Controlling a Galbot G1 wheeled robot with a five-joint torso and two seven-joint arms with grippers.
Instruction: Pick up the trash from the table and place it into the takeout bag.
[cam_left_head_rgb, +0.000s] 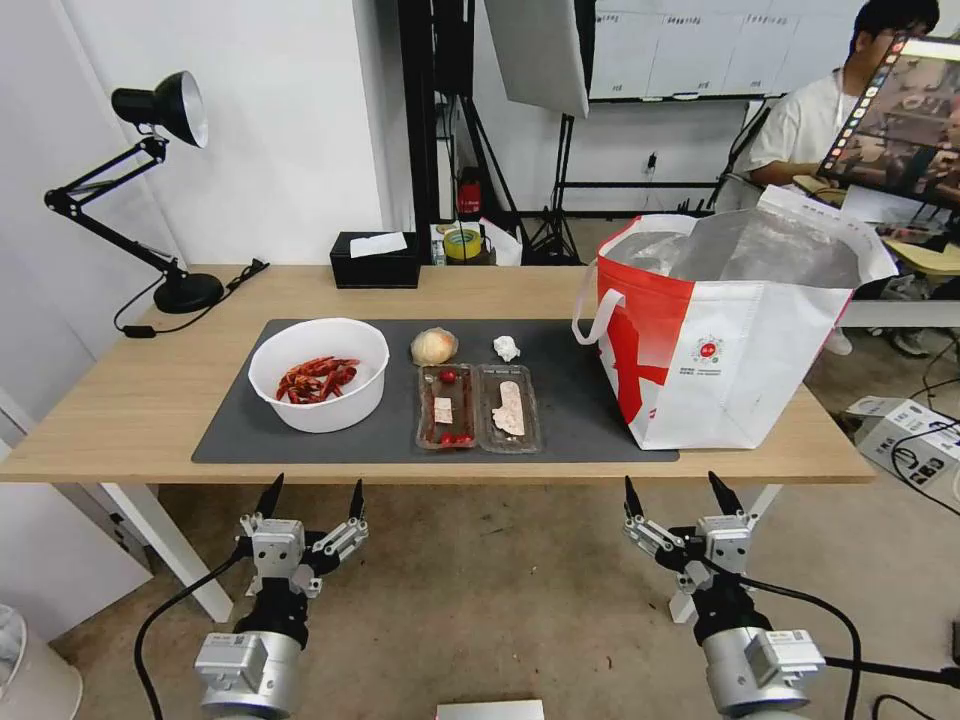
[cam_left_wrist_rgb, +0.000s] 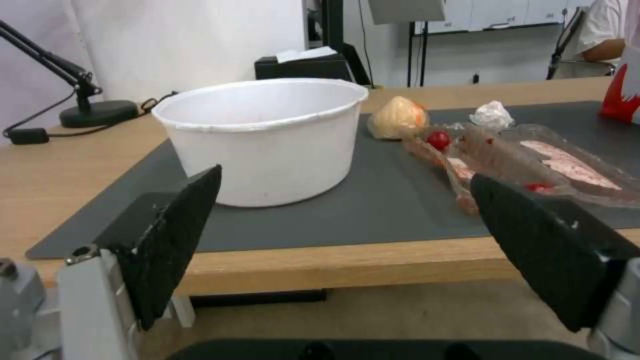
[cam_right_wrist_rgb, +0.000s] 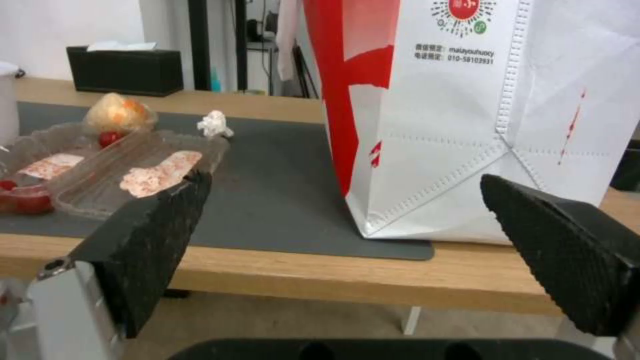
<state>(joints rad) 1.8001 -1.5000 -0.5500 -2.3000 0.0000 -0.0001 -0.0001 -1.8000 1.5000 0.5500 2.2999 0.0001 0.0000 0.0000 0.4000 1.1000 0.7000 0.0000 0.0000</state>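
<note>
On the table (cam_left_head_rgb: 140, 400) lies a dark grey mat with the trash on it: a white bowl (cam_left_head_rgb: 318, 373) (cam_left_wrist_rgb: 267, 135) of red scraps at the left, a clear two-part tray (cam_left_head_rgb: 478, 406) (cam_left_wrist_rgb: 533, 165) (cam_right_wrist_rgb: 100, 172) in the middle, and behind it a peach ball (cam_left_head_rgb: 433, 346) (cam_left_wrist_rgb: 398, 117) (cam_right_wrist_rgb: 119, 113) and a crumpled tissue (cam_left_head_rgb: 507, 348) (cam_left_wrist_rgb: 492, 114) (cam_right_wrist_rgb: 214, 124). The red-and-white takeout bag (cam_left_head_rgb: 730, 330) (cam_right_wrist_rgb: 480, 115) stands open at the right. My left gripper (cam_left_head_rgb: 311, 497) and right gripper (cam_left_head_rgb: 676, 495) hang open and empty in front of the table's front edge.
A black desk lamp (cam_left_head_rgb: 150, 180) stands at the table's far left with its cord on the wood. A black tissue box (cam_left_head_rgb: 375, 259) sits at the back edge. Bare wood lies left of the mat. Boxes and cables sit on the floor at the right.
</note>
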